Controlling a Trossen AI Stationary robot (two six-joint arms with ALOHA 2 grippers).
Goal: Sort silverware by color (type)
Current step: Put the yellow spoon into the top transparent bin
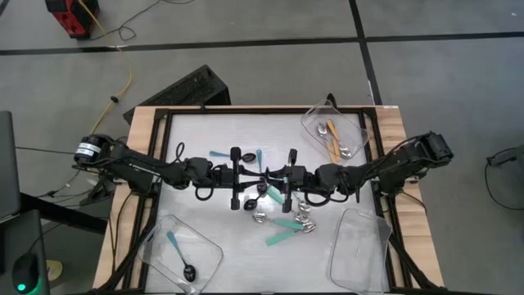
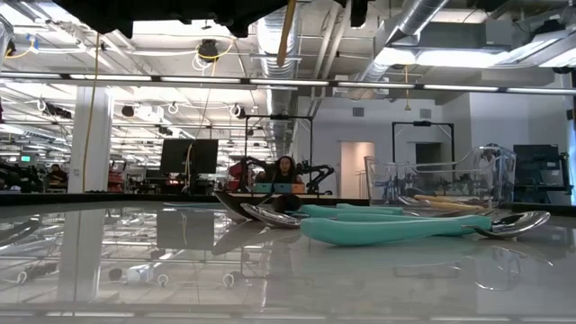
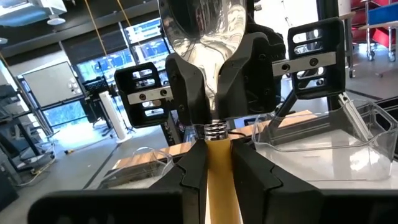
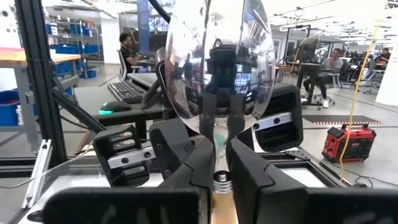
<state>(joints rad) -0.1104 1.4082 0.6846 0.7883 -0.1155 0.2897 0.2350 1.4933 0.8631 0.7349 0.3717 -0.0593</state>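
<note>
Both grippers meet above the table's middle: my left gripper (image 1: 252,174) (image 3: 216,152) and my right gripper (image 1: 275,174) (image 4: 221,169), each shut on one orange-handled spoon (image 3: 200,31). The spoon stands upright, silver bowl (image 4: 217,62) up, and its handle (image 2: 286,31) hangs down. Below them lie loose teal-handled spoons (image 1: 282,238) (image 2: 396,229), thin blue-handled ones (image 1: 219,154) and silver bowls (image 1: 304,217). Two orange spoons (image 1: 333,139) lie in the far right tray (image 1: 315,115). One blue-handled spoon (image 1: 180,254) lies in the near left tray (image 1: 209,262). My left gripper pinches the spoon's orange handle at its upper end (image 3: 217,180), just below the metal neck, between its two fingers. They come level from the table's left, across the spoon, which is upright and lifted clear. My right gripper pinches the same spoon at the metal neck (image 4: 222,182) below the bowl. Its fingers (image 4: 193,163) come level from the table's right, across the spoon and facing the left gripper. The handle hangs free below.
A third clear tray (image 1: 360,250) sits at the near right corner. A black frame (image 1: 164,123) runs round the tabletop. The loose spoons crowd the middle, just near of the grippers; bare tabletop lies toward the far left (image 1: 196,131). People sit at desks in the room beyond.
</note>
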